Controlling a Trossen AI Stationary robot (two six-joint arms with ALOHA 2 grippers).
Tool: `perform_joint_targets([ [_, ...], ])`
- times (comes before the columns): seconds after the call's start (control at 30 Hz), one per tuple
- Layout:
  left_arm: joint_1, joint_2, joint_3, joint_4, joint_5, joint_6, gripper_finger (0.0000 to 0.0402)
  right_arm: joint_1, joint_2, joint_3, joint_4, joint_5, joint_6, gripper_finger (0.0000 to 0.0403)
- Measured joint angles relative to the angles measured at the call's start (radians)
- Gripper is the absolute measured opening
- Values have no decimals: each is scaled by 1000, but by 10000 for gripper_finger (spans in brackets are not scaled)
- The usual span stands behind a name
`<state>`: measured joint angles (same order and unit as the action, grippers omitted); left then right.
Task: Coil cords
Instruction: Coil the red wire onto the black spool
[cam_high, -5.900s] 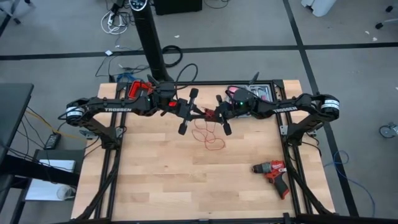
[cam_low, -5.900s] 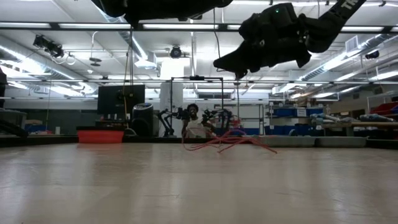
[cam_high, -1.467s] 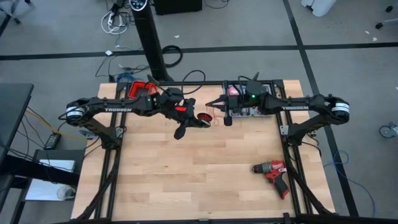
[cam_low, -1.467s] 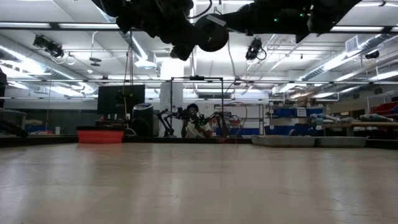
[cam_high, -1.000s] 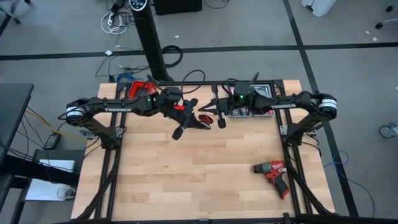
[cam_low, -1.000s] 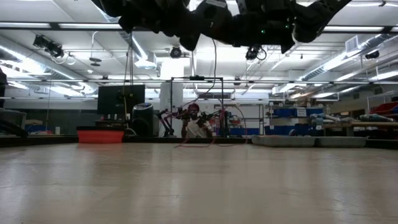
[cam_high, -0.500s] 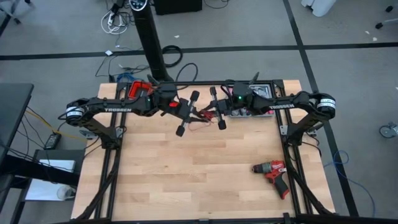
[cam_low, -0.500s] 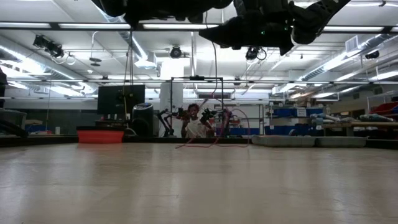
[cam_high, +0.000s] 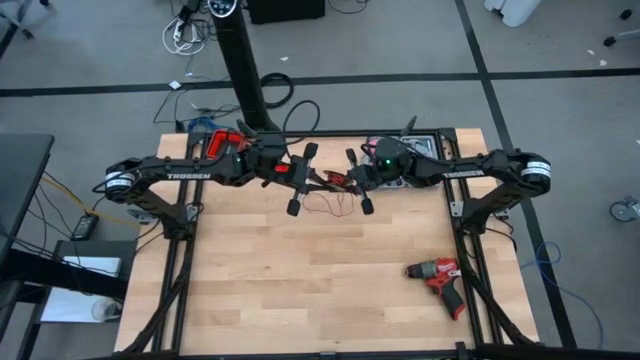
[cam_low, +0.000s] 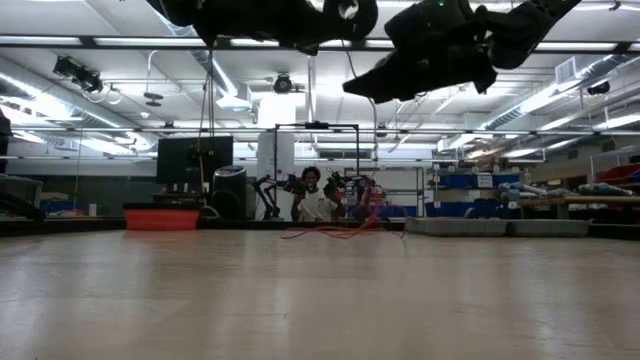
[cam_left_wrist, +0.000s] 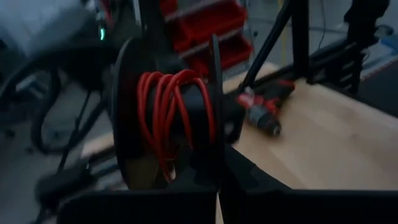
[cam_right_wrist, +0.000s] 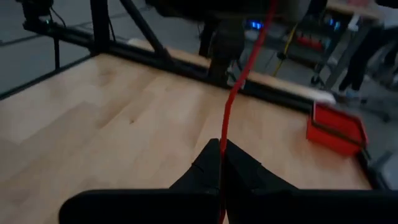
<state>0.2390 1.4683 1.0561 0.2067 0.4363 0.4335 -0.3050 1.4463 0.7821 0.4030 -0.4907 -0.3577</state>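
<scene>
The cord is a thin red wire. Part of it is wound on a black spool (cam_left_wrist: 168, 118), and loose loops (cam_high: 331, 206) lie on the table below both grippers; they also show in the low view (cam_low: 338, 233). My left gripper (cam_high: 318, 181) is shut on the spool above the table's far middle. My right gripper (cam_high: 347, 182) faces it close by and is shut on a stretch of the wire (cam_right_wrist: 231, 106). My left gripper pinches the rim of one spool flange (cam_left_wrist: 215, 163) between its two fingers. The spool stands out in front of the fingers, clear of the table, with the red turns between its two flanges. My right gripper pinches a single strand of the red wire (cam_right_wrist: 222, 146) between its shut fingers. The strand runs on from the fingers toward the left arm, fairly straight, above the table.
A red and black drill (cam_high: 437, 276) lies on the table near the right front. Red bins (cam_high: 228, 142) stand at the far left and a tray of parts (cam_high: 418, 150) at the far right. Bare wood spreads over the near half.
My left gripper has turned about its own axis with the spool. My right gripper has turned. Loose red loops again lie spread on the table under the grippers.
</scene>
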Motion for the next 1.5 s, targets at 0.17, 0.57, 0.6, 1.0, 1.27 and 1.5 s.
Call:
perform_joint_targets([
  [0.17,3,-1,0,-95,-67,-5,1,-5,-64,-16,-142,-3,44,6],
  [0.57,4,-1,0,-142,-94,-30,1,2,-75,-57,-65,-382,118,38],
  [0.6,4,-1,0,-149,-94,-28,1,2,-74,-57,-40,-407,122,37],
  [1.0,3,-1,0,-182,-95,-26,1,-39,-112,-57,-58,-193,155,31],
  [1.27,-5,-1,0,-152,-97,9,1,-61,-76,-79,-84,-143,311,34],
  [1.5,-5,-1,0,-70,-159,9,1,-41,9,-146,141,-52,446,62],
])
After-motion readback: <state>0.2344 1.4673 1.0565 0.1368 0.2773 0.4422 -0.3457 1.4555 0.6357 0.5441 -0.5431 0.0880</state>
